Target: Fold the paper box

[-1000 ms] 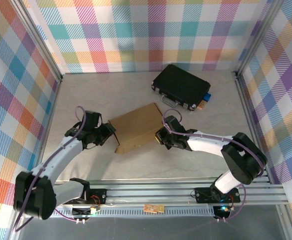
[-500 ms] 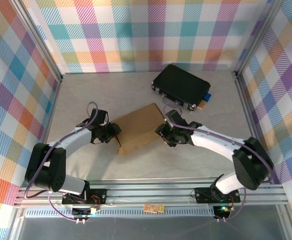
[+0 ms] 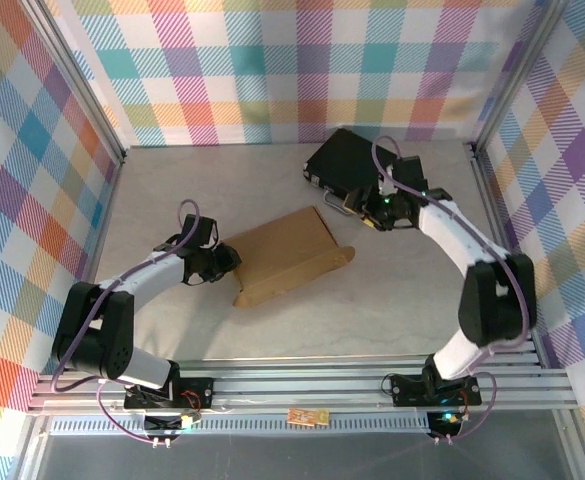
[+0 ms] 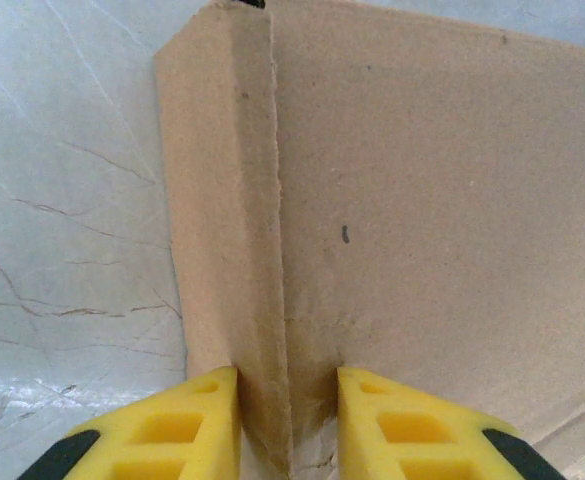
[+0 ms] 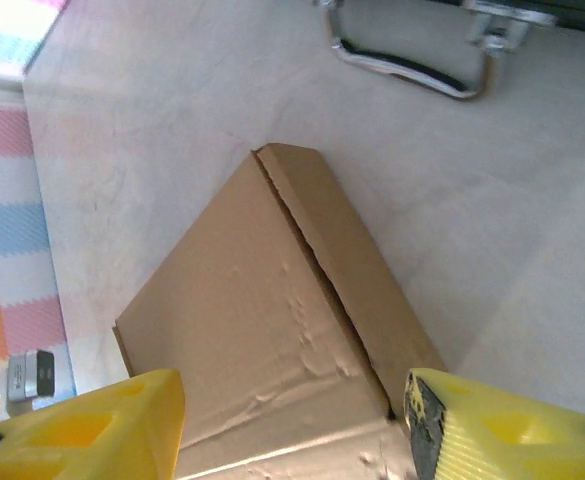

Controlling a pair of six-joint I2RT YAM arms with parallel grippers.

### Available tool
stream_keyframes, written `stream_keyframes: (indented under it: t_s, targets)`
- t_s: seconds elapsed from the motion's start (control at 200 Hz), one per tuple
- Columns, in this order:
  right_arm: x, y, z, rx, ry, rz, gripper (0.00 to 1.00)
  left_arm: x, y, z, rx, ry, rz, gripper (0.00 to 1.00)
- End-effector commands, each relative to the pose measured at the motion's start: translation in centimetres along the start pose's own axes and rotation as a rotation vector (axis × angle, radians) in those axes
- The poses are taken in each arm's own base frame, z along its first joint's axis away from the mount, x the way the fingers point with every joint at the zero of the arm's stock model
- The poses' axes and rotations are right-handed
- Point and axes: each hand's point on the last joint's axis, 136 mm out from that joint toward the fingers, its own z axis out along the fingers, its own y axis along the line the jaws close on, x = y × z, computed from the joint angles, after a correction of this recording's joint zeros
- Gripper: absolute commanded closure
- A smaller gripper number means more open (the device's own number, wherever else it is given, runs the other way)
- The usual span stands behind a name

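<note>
Cardboard fills the narrow gap between the yellow fingers (image 4: 197, 425) of the left gripper (image 4: 287, 425). A folded edge of the paper box (image 4: 422, 200) runs straight away from them. One finger lies against the narrow side strip and the other against the broad face, so the fingers are drawn in close on that edge. Outside the strip-side finger lies bare marbled table (image 4: 62, 200).

From above, the left gripper (image 3: 222, 262) meets the box (image 3: 287, 252) at its left end. The box lies on the table (image 3: 172, 190), stretching away from those fingers toward the middle, and a small flap sticks out at its right end.

The right gripper (image 3: 357, 204) is apart from the box, beyond its far right corner, by the near edge of the black case (image 3: 347, 165). Its fingers (image 5: 92, 420) stand wide with nothing between them. In its wrist view the box (image 5: 262, 350) lies below the gap, touched by neither finger, and a seam along its top stands slightly open. Further beyond the fingertips, the case's metal handle (image 5: 412, 75) rests on the table. Plaid walls (image 3: 272, 70) close the far side.
</note>
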Motion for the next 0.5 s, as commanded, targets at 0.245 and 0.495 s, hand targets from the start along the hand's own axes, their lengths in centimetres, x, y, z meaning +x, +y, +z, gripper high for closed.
stream_keyframes:
  t_s: [0.245, 0.495]
  targets:
    - [-0.6, 0.2, 5.4, -0.148, 0.216, -0.184, 0.4, 1.1, 3.8, 0.1, -0.15, 0.067, 0.091, 0.89]
    - [1.4, -0.8, 6.7, -0.2, 0.339, -0.217, 0.41, 1.0, 5.5, -0.9, -0.151, 0.068, 0.134, 1.0]
